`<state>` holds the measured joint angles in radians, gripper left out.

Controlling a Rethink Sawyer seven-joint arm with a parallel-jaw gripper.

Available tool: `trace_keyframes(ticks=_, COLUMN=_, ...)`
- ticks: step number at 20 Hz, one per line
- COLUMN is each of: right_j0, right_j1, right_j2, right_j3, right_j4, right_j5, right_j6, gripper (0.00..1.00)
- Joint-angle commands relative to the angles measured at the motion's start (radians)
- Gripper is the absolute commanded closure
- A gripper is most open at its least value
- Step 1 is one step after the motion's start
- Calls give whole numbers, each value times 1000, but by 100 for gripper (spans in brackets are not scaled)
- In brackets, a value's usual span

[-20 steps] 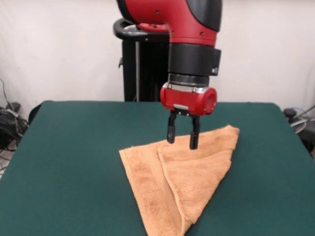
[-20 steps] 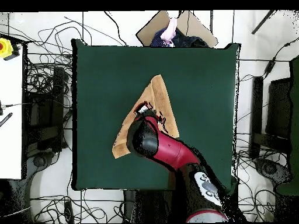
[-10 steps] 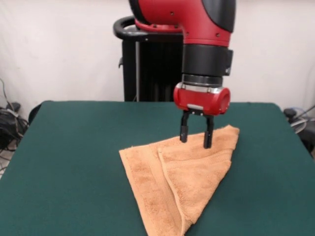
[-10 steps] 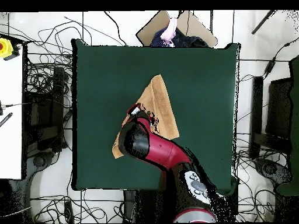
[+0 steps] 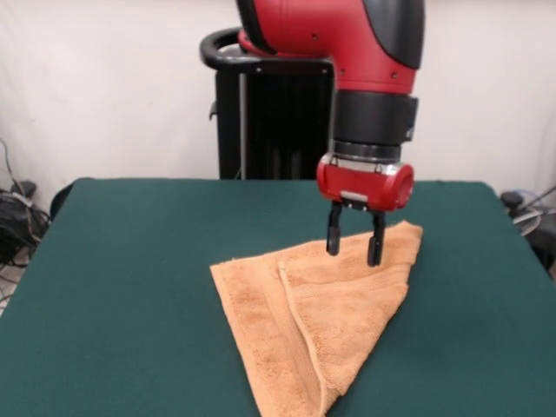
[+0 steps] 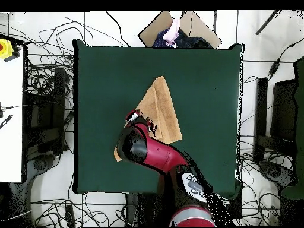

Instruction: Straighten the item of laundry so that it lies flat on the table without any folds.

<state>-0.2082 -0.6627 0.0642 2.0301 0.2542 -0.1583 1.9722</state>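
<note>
The item of laundry (image 5: 321, 304) is an orange-tan towel folded over into a triangle, with a doubled edge running down its middle. It lies on the dark green table (image 5: 130, 261). My gripper (image 5: 353, 254) points down at a slant over the towel's far edge, close to the right corner. It is open and nothing is between its fingers. I cannot tell whether the tips touch the cloth. From overhead the towel (image 6: 161, 107) shows near the middle of the table (image 6: 202, 89), and the red arm (image 6: 148, 151) covers its lower left part and the gripper.
A pile of pink and dark cloth and a cardboard piece (image 6: 196, 27) show past the table's top edge in the overhead view. Cables lie on the floor around the table. A white side table (image 6: 10, 119) stands at the left.
My gripper has moved right in the front view, along the towel's far edge toward its right corner, staying open. The towel has not shifted.
</note>
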Motion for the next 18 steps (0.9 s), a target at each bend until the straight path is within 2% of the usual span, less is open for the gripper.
trace_keyframes(ticks=1, right_j0=9, right_j1=110, right_j2=-36, right_j3=25, right_j4=-4, right_j5=-61, right_j6=192, gripper=0)
trace_keyframes(ticks=11, right_j0=67, right_j1=166, right_j2=-154, right_j3=-30, right_j4=25, right_j5=58, right_j6=116, gripper=0)
trace_keyframes(ticks=15, right_j0=36, right_j1=210, right_j2=-145, right_j3=-61, right_j4=12, right_j5=155, right_j6=82, gripper=0)
trace_keyframes(ticks=18, right_j0=5, right_j1=259, right_j2=-134, right_j3=-98, right_j4=-7, right_j5=170, right_j6=60, gripper=0)
